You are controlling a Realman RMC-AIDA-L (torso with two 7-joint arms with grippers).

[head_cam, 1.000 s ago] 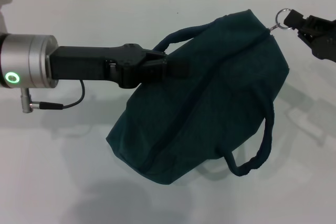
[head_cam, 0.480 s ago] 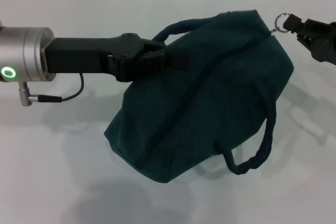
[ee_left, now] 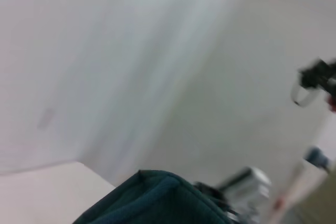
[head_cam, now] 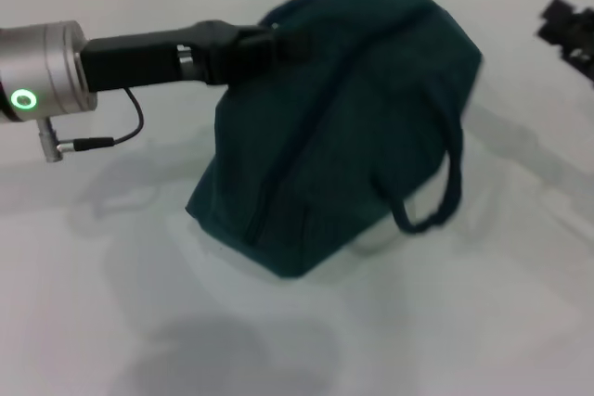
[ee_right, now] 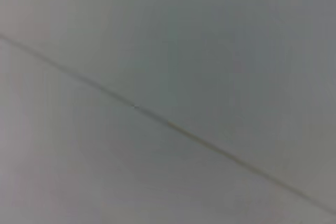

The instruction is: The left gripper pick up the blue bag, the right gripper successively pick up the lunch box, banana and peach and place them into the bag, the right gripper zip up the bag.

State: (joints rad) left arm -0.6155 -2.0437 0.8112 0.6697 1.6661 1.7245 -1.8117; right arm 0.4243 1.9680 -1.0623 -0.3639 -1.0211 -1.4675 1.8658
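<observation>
The left gripper (head_cam: 278, 44) reaches in from the left of the head view, its black body running out from a silver cuff (head_cam: 42, 71) with a lit green ring (head_cam: 23, 99), and its fingers are clamped on the far left edge of the blue bag (head_cam: 343, 118), where one loop handle sits. The bag hangs tilted from that grip: its far end is raised toward the back of the scene, while its near lower corner rests on or just above the white table (head_cam: 139, 322); which of the two I cannot tell. The bag looks closed, with a seam or zipper line running along its upper face from near left to far right. The second loop handle (head_cam: 436, 197) droops free on the bag's right side, curling down toward the table. A thin black cable (head_cam: 111, 136) loops under the cuff. The right gripper (head_cam: 571, 30) sits at the far right edge, well apart from the bag and touching nothing; how its fingers stand cannot be told from the blur. In the left wrist view, a rounded piece of the teal fabric (ee_left: 157, 198) shows, with the other gripper (ee_left: 315, 74) small and far off. The right wrist view shows only a plain pale surface crossed by a thin dark line (ee_right: 173, 124).
</observation>
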